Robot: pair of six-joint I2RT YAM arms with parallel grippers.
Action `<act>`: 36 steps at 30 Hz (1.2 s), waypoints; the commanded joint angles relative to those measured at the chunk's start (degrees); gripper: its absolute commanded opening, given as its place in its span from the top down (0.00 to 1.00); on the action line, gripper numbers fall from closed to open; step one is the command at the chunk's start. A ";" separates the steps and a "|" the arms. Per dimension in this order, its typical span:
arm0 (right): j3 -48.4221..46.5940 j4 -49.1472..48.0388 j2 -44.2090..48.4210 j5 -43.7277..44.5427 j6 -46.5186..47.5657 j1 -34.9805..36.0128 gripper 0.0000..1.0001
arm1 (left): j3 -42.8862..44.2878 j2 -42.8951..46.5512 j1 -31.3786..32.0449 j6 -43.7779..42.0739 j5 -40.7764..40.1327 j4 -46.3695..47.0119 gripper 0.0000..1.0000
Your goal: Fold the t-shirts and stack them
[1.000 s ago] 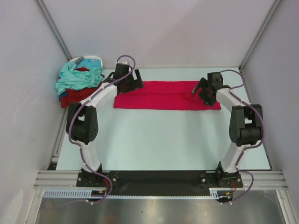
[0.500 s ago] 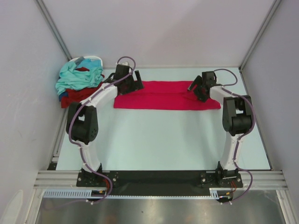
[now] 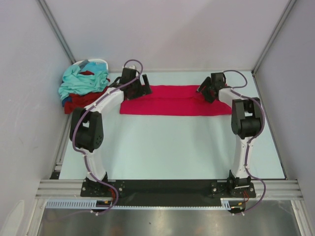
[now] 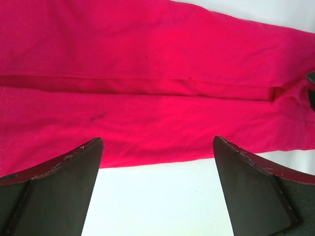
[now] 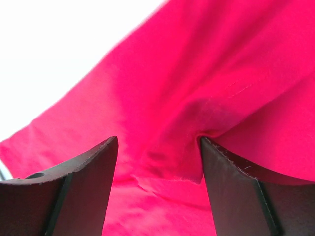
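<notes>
Pink shirt (image 3: 174, 101), laid out as a long strip. The left gripper (image 4: 157, 142) and right gripper (image 5: 158, 142) are held open over its ends, nothing gripped, seemingly for the next fold.

Hidden under the left gripper (image 3: 143, 89) in the top view: part of the left end of the pink shirt (image 3: 177, 102). Covered at the right end by the right gripper (image 3: 204, 92); too small there to tell touching from hovering. Mostly buried under the teal shirt (image 3: 78, 82): maroon shirt (image 3: 76, 103), dark blue scrap (image 3: 63, 102), white basket (image 3: 98, 61). Cropped by the edges of both wrist views: the pink shirt's ends, roots of the fingers (image 4: 54, 196).
</notes>
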State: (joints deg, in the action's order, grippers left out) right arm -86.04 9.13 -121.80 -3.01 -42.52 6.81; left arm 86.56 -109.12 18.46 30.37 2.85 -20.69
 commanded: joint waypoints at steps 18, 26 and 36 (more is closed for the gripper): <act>-16.02 14.86 3.31 9.85 11.94 3.21 0.00 | 8.96 -4.69 -0.09 -12.69 1.89 -1.89 0.01; -7.04 18.11 8.43 14.34 2.90 3.04 0.00 | 20.83 -13.13 0.79 -31.05 8.39 -6.47 0.01; -8.71 19.52 1.57 13.90 -4.76 2.16 0.00 | 32.79 -26.84 2.20 -43.98 -0.56 -14.90 0.01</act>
State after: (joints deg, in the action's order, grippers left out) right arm -93.76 26.83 -117.71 9.21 -43.09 9.43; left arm 115.37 -131.98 20.40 -6.87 5.43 -30.46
